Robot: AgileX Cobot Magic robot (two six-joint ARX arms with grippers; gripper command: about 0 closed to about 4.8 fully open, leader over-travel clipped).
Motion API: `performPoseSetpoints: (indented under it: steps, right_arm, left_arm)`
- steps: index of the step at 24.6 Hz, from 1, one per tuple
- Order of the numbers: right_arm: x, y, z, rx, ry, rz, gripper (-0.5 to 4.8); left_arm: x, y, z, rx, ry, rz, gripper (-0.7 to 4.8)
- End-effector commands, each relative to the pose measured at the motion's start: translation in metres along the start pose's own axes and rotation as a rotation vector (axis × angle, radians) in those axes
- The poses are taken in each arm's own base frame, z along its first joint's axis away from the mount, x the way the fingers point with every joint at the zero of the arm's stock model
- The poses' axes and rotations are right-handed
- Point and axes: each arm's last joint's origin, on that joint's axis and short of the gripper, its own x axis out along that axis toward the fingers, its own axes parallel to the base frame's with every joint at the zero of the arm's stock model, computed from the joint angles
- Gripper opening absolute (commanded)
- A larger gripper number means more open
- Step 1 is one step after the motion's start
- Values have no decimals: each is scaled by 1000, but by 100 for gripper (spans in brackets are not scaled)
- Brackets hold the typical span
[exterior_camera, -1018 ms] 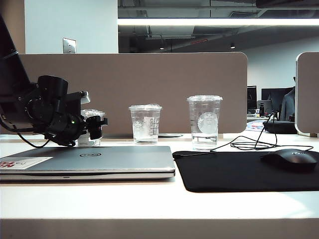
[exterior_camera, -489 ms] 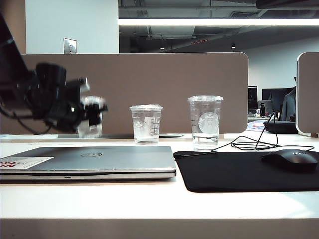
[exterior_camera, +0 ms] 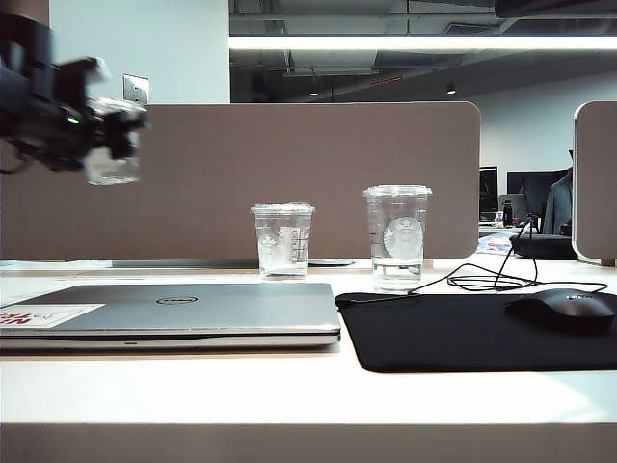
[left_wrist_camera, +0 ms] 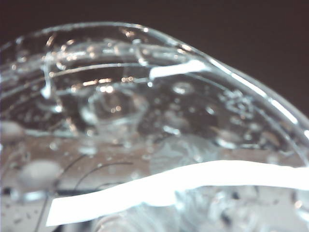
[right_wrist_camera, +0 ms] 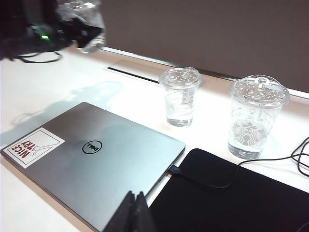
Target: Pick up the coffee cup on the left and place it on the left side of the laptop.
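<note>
Coffee cup (exterior_camera: pixel 113 166) clamped in left hand (exterior_camera: pixel 106 145), upper left; thin plastic could slip. Right hand (right_wrist_camera: pixel 135 205) shut, idle over laptop (exterior_camera: pixel 183 309).

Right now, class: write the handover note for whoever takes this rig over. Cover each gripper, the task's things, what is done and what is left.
Left gripper: gripping the coffee cup, held high in the air at the far left.
Right gripper: shut, empty, high over the laptop.
Laptop: closed, flat on the table.
Done: cup picked up.
Left: lower the cup to the table on the laptop's left side and release it.
</note>
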Motion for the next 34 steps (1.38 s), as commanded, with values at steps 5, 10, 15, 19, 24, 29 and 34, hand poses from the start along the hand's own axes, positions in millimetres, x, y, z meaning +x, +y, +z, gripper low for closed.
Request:
performPoseSetpoints:
  steps: [5,10,15,19,24,29,34]
  right_arm:
    - [-1,1,5,-5,-28,21,-3]
    - [-1,1,5,-5,-28,22,-3]
    - [-1,1,5,-5,-27,23,-3]
    - [-1,1,5,-5,-27,23,-3]
    - [-1,1,4,-5,-27,23,-3]
    - [-1,1,4,-5,-27,23,-3]
    - [-1,1,4,-5,-26,23,-3]
  left_arm:
    - [-67,31,-12,-10,9,93,220]
    - [-89,35,-49,-18,58,140,219]
    - [-101,36,-71,-4,99,207,220]
    - [-101,41,-89,-12,129,216,220]
    - [-98,43,-104,-13,131,208,219]
    - [-94,46,-120,-33,128,212,219]
    - [-93,48,-133,-39,165,216,219]
